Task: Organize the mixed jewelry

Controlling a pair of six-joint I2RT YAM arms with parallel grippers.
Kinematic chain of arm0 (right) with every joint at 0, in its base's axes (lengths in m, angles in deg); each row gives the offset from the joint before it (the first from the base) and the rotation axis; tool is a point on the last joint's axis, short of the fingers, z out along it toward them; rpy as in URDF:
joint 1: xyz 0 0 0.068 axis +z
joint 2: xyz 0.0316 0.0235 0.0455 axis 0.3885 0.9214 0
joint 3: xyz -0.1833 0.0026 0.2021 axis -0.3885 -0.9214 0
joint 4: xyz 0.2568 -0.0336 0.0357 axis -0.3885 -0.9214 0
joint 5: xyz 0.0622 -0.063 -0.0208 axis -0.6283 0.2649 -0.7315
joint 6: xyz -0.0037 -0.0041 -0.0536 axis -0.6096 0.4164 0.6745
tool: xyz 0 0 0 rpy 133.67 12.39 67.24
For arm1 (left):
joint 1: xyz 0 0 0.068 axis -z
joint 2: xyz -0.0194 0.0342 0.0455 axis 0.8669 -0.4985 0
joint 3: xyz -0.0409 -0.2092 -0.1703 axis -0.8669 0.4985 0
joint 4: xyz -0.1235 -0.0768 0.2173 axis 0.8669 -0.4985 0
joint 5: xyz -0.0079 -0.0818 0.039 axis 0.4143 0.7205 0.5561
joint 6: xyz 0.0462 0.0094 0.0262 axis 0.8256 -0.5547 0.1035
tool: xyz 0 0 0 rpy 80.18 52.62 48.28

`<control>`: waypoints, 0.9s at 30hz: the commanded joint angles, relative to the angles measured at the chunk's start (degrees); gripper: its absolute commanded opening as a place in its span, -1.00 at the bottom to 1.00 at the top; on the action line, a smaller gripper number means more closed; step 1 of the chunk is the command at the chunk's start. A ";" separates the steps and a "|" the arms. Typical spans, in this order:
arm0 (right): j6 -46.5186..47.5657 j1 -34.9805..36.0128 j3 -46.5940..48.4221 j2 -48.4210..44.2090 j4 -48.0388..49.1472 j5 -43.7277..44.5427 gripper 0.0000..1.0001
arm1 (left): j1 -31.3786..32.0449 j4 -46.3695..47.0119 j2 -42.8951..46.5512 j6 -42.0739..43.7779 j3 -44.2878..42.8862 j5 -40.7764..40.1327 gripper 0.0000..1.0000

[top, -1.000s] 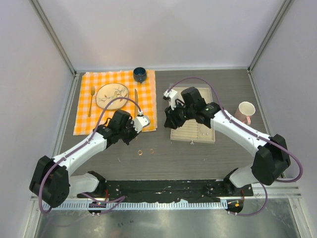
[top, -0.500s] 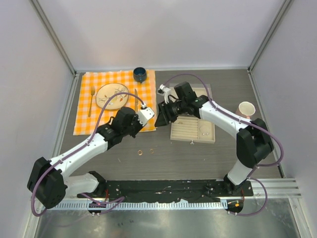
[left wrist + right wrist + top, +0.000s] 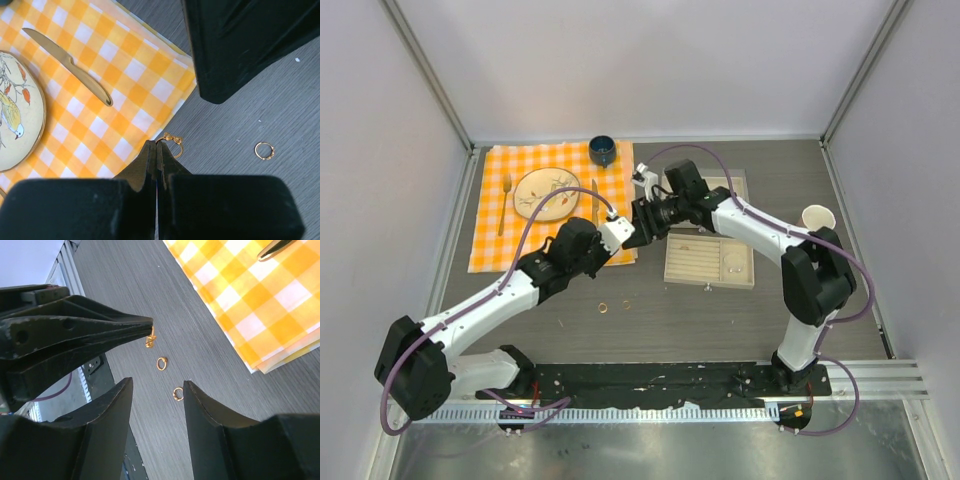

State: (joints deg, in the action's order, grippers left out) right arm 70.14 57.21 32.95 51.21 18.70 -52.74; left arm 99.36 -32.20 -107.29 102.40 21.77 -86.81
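Note:
My left gripper point(image 3: 157, 146) is shut on a small gold ring with a bow point(image 3: 173, 142), held just above the dark table beside the checked cloth's corner. The right wrist view shows the same ring point(image 3: 150, 340) hanging from the left fingertips point(image 3: 142, 325). My right gripper point(image 3: 157, 385) is open and empty, and faces the left one from close by point(image 3: 642, 225). Two more gold rings point(image 3: 603, 307) point(image 3: 626, 303) lie loose on the table below. The beige tray point(image 3: 692, 268) holds a thin silver hoop point(image 3: 733, 266).
An orange checked cloth point(image 3: 490, 250) carries a bird-pattern plate point(image 3: 545, 192), a fork point(image 3: 504, 203) and a gold knife point(image 3: 70, 65). A blue mug point(image 3: 602, 150) stands at its far edge. A pink cup point(image 3: 817, 218) stands at the right.
The right arm has swung left from over the tray to meet the left gripper, its jaws widening. The left gripper has risen toward it with the ring.

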 commanded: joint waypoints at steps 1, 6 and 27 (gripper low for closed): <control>-1.10 0.28 2.03 1.07 2.92 -1.32 0.03 | 0.37 3.31 1.48 -0.52 -1.30 -0.60 -1.00; -1.63 0.63 2.46 2.39 3.80 -1.67 0.03 | 0.37 3.40 1.48 -0.78 -1.39 -0.60 -1.00; -1.45 3.53 5.10 5.29 4.15 -1.59 0.01 | 0.64 3.75 1.57 -0.79 -1.39 -0.60 -1.00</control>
State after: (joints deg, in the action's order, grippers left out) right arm 68.65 60.08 35.16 56.56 20.87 -53.55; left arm 99.67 -31.36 -107.25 102.37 21.77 -86.92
